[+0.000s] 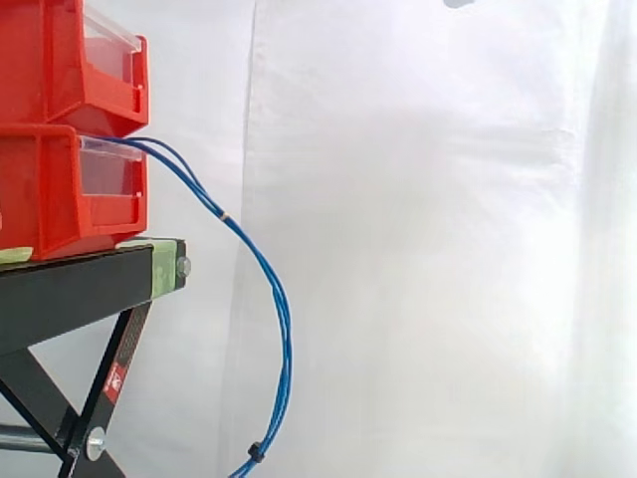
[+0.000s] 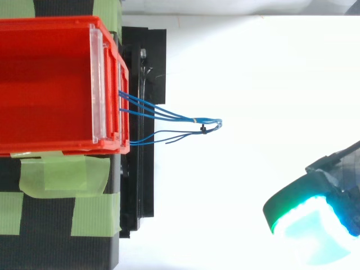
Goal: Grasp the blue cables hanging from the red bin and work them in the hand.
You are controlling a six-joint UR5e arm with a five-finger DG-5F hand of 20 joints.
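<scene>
Several thin blue cables (image 1: 281, 309) leave the front of the lower red bin (image 1: 60, 194) and hang in a long arc down past the stand's edge. A small black tie (image 1: 256, 453) binds them near the bottom. From above, the cables (image 2: 169, 115) reach out to the right of the red bin (image 2: 45, 84) and loop back at the tie (image 2: 202, 130). My hand (image 2: 315, 225) sits at the lower right in the top view, glowing green and cyan, well apart from the cables and touching nothing.
A second red bin (image 1: 80, 60) is stacked on the lower one. Both rest on a black stand (image 1: 70, 289) with green tape (image 2: 62, 174) on its top. A white curtain (image 1: 448, 249) hangs behind.
</scene>
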